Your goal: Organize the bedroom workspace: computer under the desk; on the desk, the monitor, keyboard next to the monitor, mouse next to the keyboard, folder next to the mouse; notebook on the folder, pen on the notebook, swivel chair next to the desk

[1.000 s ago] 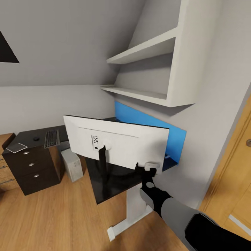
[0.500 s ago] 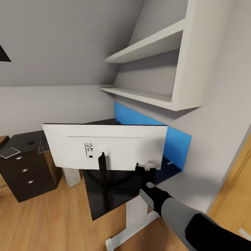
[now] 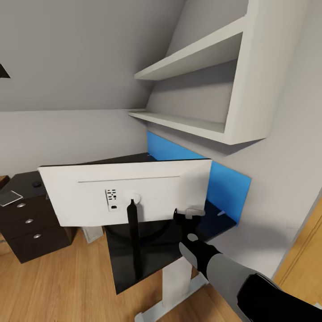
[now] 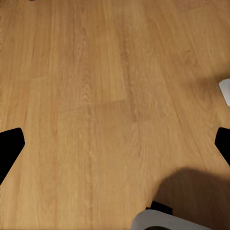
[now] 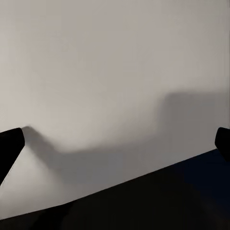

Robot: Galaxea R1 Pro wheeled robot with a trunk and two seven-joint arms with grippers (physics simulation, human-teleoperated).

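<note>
Over the black desk [image 3: 134,264] one monitor [image 3: 125,192] faces away, its pale back panel turned to the head camera, with one thin black stand running down from its middle. One right gripper [image 3: 187,214] sits at the monitor's lower right corner, its black fingers reaching up to the bottom edge beside a small pale block; whether they pinch the edge cannot be told from the head view. In the right wrist view the two dark fingertips [image 5: 10,143] stand far apart at the frame's sides, with the monitor's pale panel spread between them and the dark desk surface below it.

Further left stands one black pedestal with three drawers [image 3: 29,221], each with one round silver knob. On its top lie one small dark mouse [image 3: 36,183] and one grey notebook [image 3: 10,197], well apart from the gripper.

Left gripper [image 4: 115,153] fingertips are spread wide over bare wood floor [image 4: 96,96], holding nothing.

Two white shelves [image 3: 188,89] hang on the wall above one blue panel [image 3: 223,183].
</note>
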